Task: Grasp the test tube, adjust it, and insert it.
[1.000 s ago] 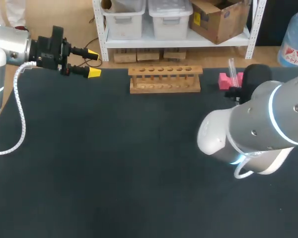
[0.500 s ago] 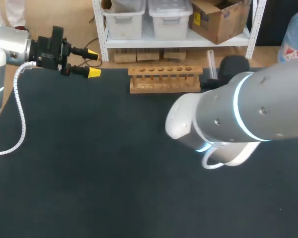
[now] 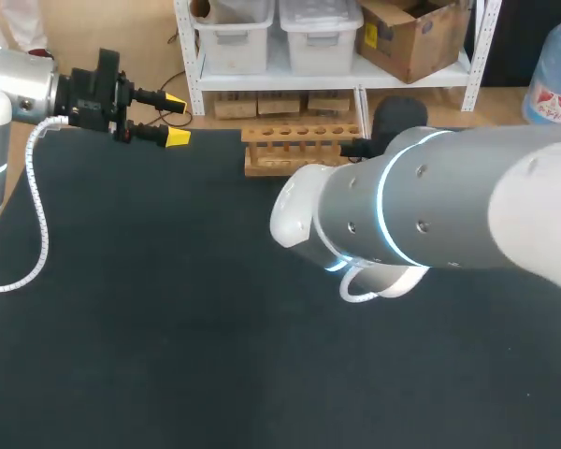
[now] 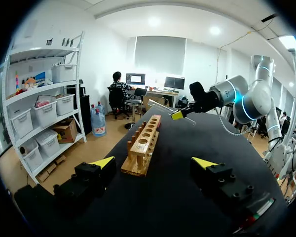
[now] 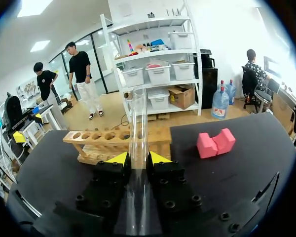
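Observation:
A clear test tube (image 5: 138, 123) is steeply tilted, nearer level than upright, between the yellow tips of my right gripper (image 5: 138, 159), which is shut on it. Just ahead of the tube lies the wooden rack (image 5: 107, 141) with its row of holes. In the head view my right arm (image 3: 430, 206) covers its own gripper and the right end of the rack (image 3: 294, 150). From the left wrist view, the right gripper (image 4: 177, 114) holds the tube (image 4: 160, 105) over the far end of the rack (image 4: 143, 148). My left gripper (image 3: 173, 118) hangs open at the table's back left edge, a good way from the rack's left end.
A pink notched block (image 5: 215, 143) rests on the dark table (image 3: 168, 309) to the right of the rack. My right arm's bulky elbow spans the table's right half.
My right arm has swung left with the tube, from beside the pink block to the rack's right end. The left arm has not moved.

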### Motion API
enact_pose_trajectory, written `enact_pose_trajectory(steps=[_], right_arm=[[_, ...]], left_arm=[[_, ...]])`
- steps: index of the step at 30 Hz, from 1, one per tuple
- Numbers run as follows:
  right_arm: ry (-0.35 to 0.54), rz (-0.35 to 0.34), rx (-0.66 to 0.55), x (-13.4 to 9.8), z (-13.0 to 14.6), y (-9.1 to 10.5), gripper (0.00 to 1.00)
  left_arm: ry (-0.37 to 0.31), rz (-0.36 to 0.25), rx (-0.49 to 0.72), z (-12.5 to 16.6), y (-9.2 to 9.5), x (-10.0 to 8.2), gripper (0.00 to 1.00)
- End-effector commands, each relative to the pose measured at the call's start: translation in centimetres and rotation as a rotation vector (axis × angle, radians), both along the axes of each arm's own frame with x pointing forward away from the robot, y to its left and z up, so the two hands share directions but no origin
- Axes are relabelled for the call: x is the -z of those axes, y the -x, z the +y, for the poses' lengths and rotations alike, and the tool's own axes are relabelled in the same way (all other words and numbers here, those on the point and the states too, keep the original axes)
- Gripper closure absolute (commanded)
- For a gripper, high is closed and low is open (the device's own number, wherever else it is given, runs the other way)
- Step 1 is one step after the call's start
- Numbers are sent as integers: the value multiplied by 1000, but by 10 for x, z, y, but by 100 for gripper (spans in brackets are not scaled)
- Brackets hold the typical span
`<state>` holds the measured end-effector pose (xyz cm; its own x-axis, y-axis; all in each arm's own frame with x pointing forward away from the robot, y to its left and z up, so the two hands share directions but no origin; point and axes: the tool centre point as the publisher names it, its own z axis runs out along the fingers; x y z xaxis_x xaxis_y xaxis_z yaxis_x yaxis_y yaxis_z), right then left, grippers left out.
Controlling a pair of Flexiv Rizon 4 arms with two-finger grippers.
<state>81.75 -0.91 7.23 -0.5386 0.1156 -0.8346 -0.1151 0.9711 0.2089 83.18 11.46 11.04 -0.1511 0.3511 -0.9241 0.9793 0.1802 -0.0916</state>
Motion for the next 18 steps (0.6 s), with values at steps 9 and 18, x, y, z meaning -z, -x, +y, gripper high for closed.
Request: enact_pose_trajectory(steps=[9, 18], right_arm=[[-38, 6, -45, 16, 25, -12, 100], [-46, 16, -55, 21, 31, -15, 100]], left_arm=[[2, -6, -5, 0, 3, 1, 0], [2, -6, -5, 0, 3, 1, 0]])
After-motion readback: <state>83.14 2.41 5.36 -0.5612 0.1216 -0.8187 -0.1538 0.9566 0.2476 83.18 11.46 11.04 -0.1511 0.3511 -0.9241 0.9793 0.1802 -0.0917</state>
